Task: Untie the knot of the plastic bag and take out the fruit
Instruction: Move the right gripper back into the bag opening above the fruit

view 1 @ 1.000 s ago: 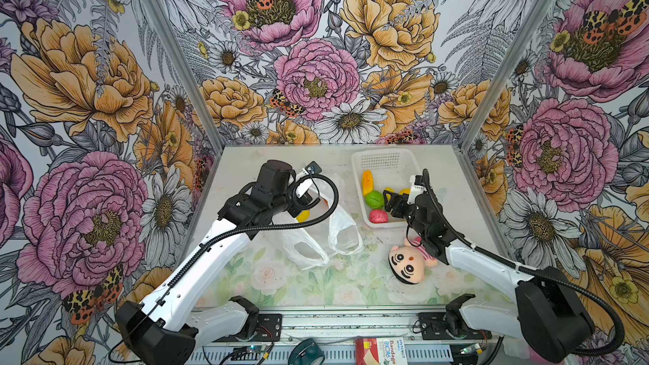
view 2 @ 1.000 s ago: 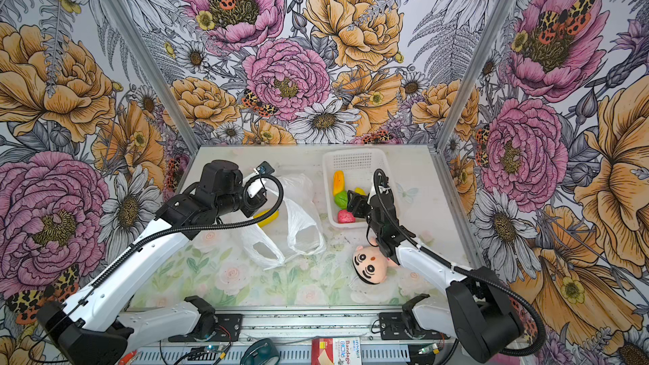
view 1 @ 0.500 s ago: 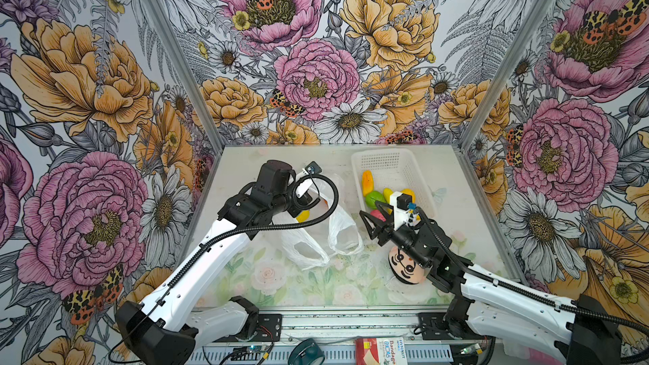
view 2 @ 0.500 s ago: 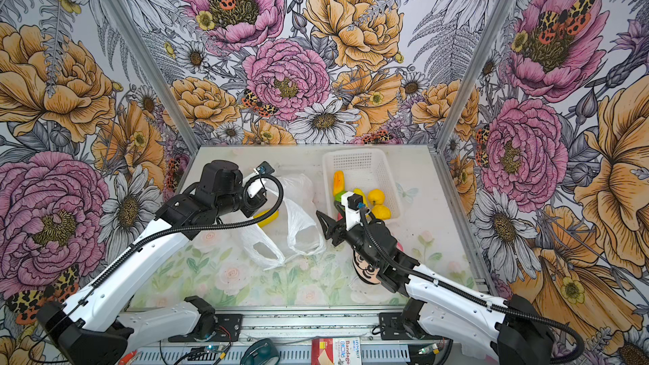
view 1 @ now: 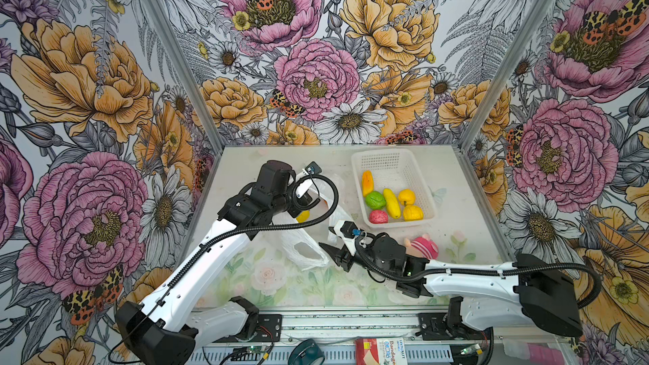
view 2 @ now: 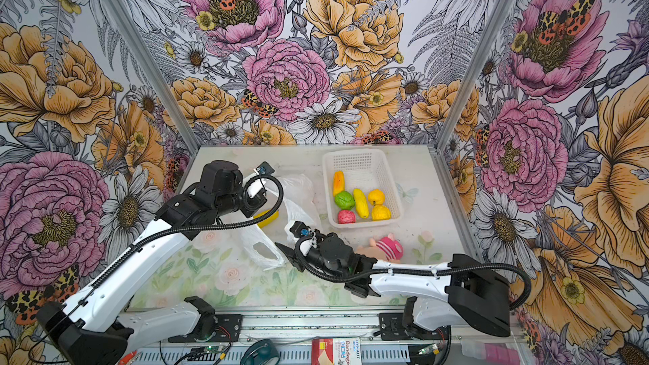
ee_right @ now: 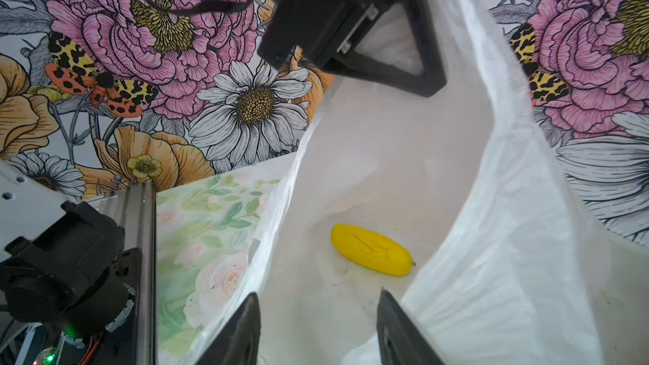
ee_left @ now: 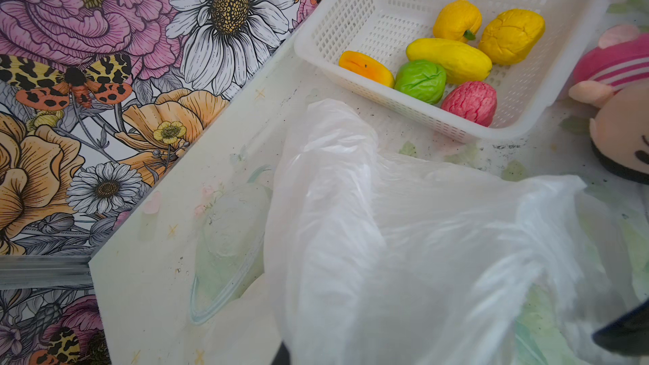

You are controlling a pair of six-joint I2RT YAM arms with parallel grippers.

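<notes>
The plastic bag (view 1: 309, 240) (view 2: 260, 240) lies open in mid-table, and its knot is out of view. My left gripper (view 1: 306, 201) (ee_right: 418, 75) is shut on the bag's upper edge and holds it up. One yellow fruit (view 1: 302, 215) (ee_right: 371, 255) lies inside the bag. My right gripper (view 1: 328, 240) (ee_right: 318, 296) is open at the bag's mouth, pointing at that fruit, with nothing between its fingers. Several more fruit (view 1: 389, 201) (ee_left: 449, 61) lie in the white basket (view 1: 386, 159). In the left wrist view the bag (ee_left: 404, 240) hides that gripper's own jaws.
A plush doll (view 1: 421, 245) (ee_left: 618, 100) in a pink striped shirt lies just in front of the basket (ee_left: 351, 12), behind my right wrist. Flowered walls close the table's back and sides. A loose handle loop (view 1: 305, 252) of the bag lies flat toward the front.
My right arm has swung left from the basket to the bag's mouth, and its jaws have narrowed. The left arm and the bag have stayed still.
</notes>
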